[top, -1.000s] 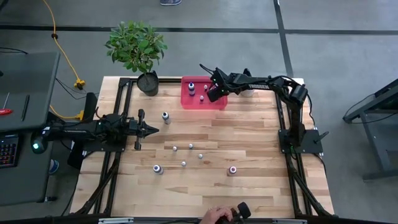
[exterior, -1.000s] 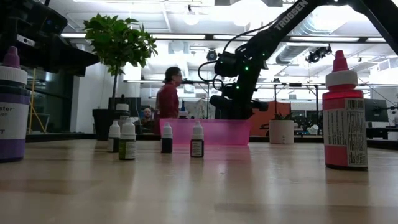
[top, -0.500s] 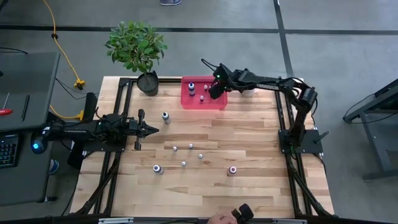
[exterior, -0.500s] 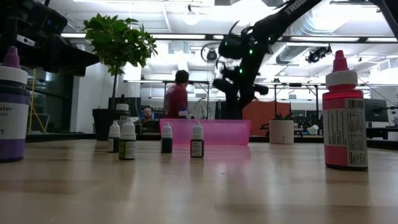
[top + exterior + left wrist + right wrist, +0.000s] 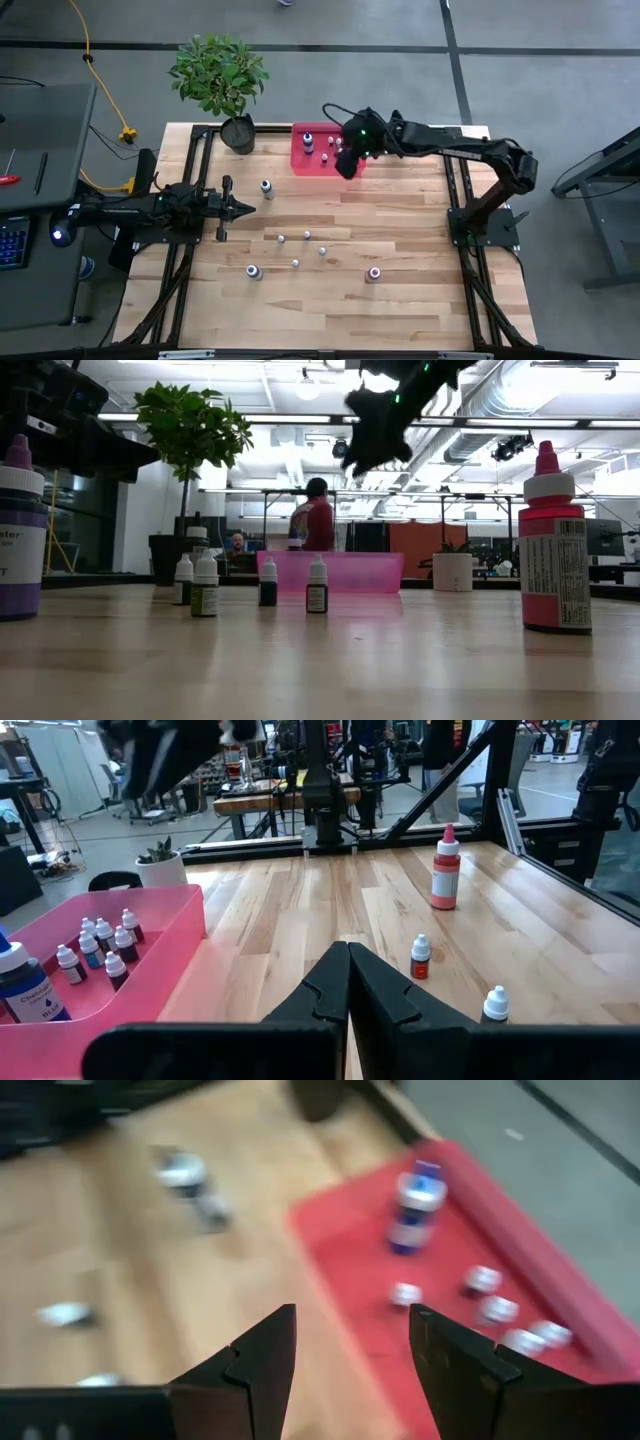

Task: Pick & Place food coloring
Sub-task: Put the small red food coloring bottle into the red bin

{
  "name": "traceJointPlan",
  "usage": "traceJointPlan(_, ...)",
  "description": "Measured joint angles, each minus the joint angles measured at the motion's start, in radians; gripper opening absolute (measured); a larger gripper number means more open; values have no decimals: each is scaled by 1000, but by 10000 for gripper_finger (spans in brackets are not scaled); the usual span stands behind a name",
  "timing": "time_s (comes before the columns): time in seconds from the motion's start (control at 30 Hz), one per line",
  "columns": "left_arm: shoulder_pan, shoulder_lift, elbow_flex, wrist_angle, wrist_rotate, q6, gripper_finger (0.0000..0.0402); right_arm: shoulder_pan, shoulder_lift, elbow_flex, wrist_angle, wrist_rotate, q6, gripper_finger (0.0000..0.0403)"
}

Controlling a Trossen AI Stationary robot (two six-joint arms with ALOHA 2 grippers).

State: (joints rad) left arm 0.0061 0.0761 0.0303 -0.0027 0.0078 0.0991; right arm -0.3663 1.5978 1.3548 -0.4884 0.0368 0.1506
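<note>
Several small food coloring bottles stand loose on the wooden table (image 5: 400,230), among them a pink one (image 5: 374,273) and a purple one (image 5: 254,271). More stand inside the pink tray (image 5: 305,163) at the far edge, a blue-bodied one (image 5: 415,1210) with whitish small ones (image 5: 482,1280). My right gripper (image 5: 350,1355) hangs open high above the tray's near right corner, with nothing between its fingers; the low view shows the right gripper (image 5: 375,420) well above the tray (image 5: 330,572). My left gripper (image 5: 348,960) waits shut at the table's left.
A potted plant (image 5: 220,80) stands at the far left corner beside the tray, and a small white pot (image 5: 453,572) to the tray's right. The tall pink bottle (image 5: 555,550) and purple bottle (image 5: 18,530) stand near the front. A person walks in the room behind.
My right gripper has risen from inside the pink tray to well above it, drawing a little toward the table's near edge and rolling as it went. It carries nothing. The bottles have stayed where they were.
</note>
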Motion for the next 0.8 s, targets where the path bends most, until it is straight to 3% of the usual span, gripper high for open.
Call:
traceJointPlan(0.2, 0, 0, 0, 0, 0, 0, 0, 128, -51, 14, -17, -93, -22, 184)
traceJointPlan(0.43, 0, 0, 0, 0, 0, 0, 0, 282, -35, 154, -172, -97, -123, 184)
traceJointPlan(0.8, 0, 0, 0, 0, 0, 0, 0, 463, 188, 404, -400, -72, -222, 184)
